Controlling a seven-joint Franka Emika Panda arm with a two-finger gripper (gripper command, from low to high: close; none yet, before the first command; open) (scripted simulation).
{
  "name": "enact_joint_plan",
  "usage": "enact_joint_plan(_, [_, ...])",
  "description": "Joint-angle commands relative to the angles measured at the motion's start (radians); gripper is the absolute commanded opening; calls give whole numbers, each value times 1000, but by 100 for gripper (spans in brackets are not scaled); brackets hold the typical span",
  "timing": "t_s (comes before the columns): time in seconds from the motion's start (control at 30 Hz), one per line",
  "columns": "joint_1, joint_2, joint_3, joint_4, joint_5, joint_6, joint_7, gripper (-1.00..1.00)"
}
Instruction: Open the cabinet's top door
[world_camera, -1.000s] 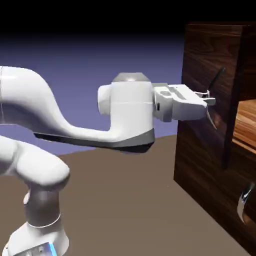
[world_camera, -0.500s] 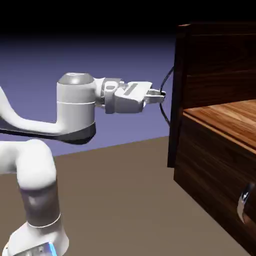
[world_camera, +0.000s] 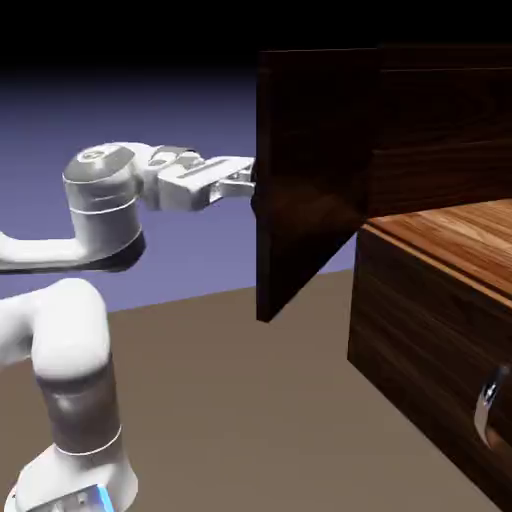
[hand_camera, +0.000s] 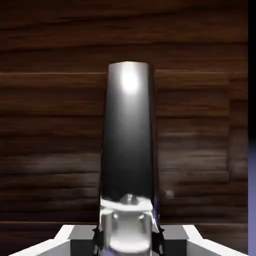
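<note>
top door (world_camera: 305, 180): flat dark walnut-grain panel, swung well out from the cabinet (world_camera: 440, 300) front, hanging over the table (world_camera: 250, 400) toward the arm
handle (hand_camera: 129, 145): smooth dark metal bar, glossy highlight, runs up from between the fingers
tool (hand_camera: 129, 239): clamped on the handle, so it can drag the door outward
interior: lighter orange-brown shelf (world_camera: 460, 240) exposed
lower handle (world_camera: 488, 400): curved silver, untouched

Dark walnut cabinet (world_camera: 430, 330) at the table's right edge, its plain top door (world_camera: 305, 170) swung wide open, shelf exposed
</note>
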Motion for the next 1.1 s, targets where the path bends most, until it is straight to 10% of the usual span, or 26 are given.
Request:
enact_joint_plan(0.0, [10,-7,36,2,38,-32,-6,-100])
enact_joint_plan(0.47, [16,70,544,200,490,-487,-15,-100])
enact_joint_plan(1.03, [-452,211,975,804,787,-1022,-43,-100])
enact_joint_plan(1.07, [-452,211,975,805,787,-1022,-43,100])
